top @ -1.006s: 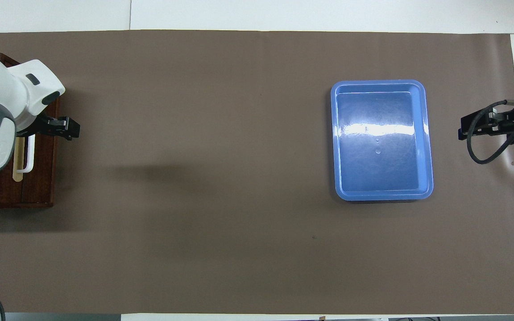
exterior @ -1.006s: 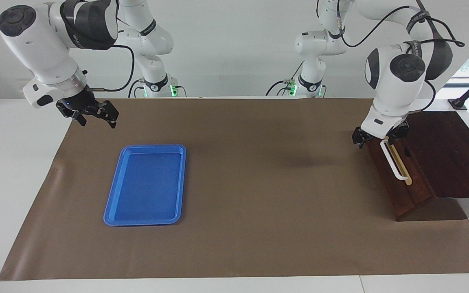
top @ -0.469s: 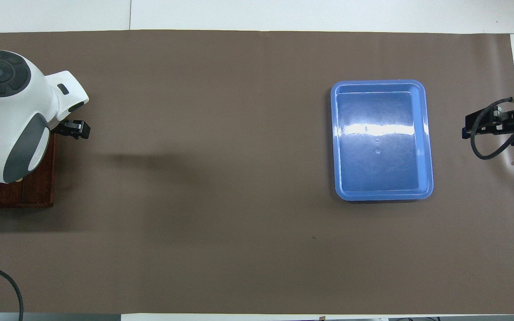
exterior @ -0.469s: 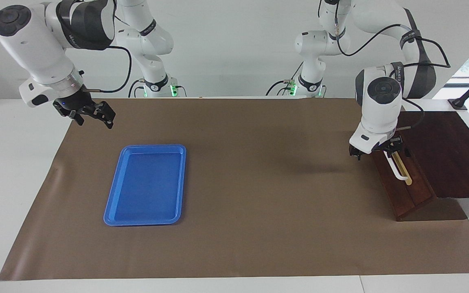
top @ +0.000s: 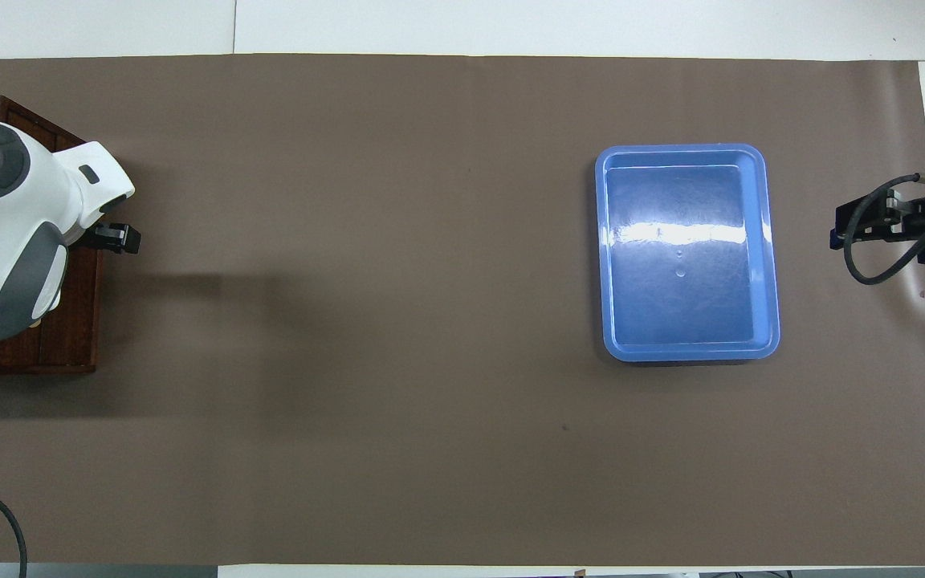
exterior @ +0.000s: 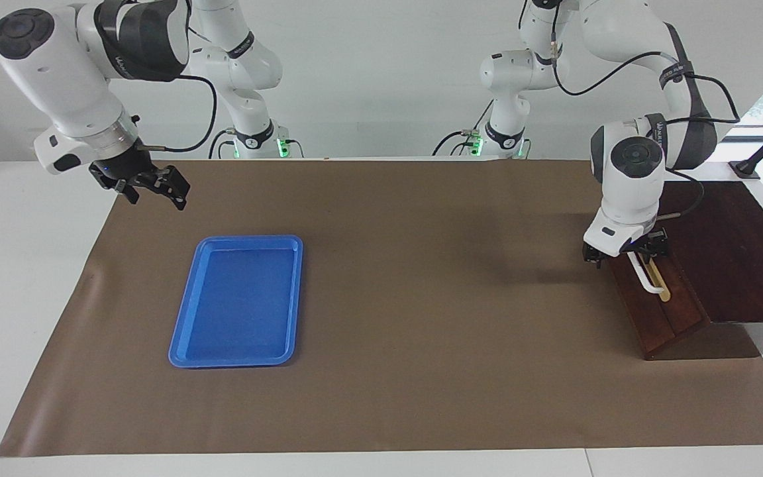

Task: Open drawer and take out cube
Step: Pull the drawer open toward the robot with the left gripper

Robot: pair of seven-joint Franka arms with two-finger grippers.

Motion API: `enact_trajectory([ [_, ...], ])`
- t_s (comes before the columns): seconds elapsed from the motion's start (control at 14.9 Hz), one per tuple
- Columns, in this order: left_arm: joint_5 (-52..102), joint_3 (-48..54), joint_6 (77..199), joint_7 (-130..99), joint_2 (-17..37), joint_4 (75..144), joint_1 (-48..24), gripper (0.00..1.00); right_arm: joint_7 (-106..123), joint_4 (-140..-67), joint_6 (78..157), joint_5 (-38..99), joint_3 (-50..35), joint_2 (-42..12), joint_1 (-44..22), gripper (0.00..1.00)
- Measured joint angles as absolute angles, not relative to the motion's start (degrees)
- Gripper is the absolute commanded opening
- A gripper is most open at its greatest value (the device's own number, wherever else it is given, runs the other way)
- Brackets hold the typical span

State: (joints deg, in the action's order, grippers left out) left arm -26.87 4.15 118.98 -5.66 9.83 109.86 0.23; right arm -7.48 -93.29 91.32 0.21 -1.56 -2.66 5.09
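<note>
**Ana:** Drawer (exterior: 653, 301) first: is it open at all?

**Ben:** No. Its dark front looks flush with the wooden box (exterior: 732, 252) at the left arm's end of the table, so the opening step is not done. No pale interior shows in either view.

**Ana:** And the cube?

**Ben:** Not visible anywhere. My guess is that it sits inside the shut drawer, but nothing here proves that.

**Ana:** Where is the left gripper (exterior: 626, 252)?

**Ben:** Right at the end of the white handle (exterior: 646, 277) that lies nearer the robots, low over the drawer front. The overhead view hides the handle under the wrist, showing only one dark finger (top: 120, 238) poking past the box edge.

**Ana:** Has it grabbed the handle?

**Ben:** Not yet. The fingers seem to straddle the bar's end, but they are spread, not pressed onto it.

**Ana:** The other arm?

**Ben:** The right gripper (exterior: 150, 185) waits in the air over the mat's edge at its own end, near the blue tray (exterior: 186, 344), fingers spread and holding nothing.

**Ana:** So what remains?

**Ben:** Nearly everything: secure the handle, pull the drawer out, then reach in and lift out the cube.
</note>
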Motion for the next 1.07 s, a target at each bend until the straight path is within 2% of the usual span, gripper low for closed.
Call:
enact_trajectory([
  [1.07, -27.2, 4.5, 123.3, -6.6, 11.2, 111.0, 0.2, 1.0, -7.6, -94.3, 91.3, 0.2, -1.4, -2.5, 5.1, 1.0],
])
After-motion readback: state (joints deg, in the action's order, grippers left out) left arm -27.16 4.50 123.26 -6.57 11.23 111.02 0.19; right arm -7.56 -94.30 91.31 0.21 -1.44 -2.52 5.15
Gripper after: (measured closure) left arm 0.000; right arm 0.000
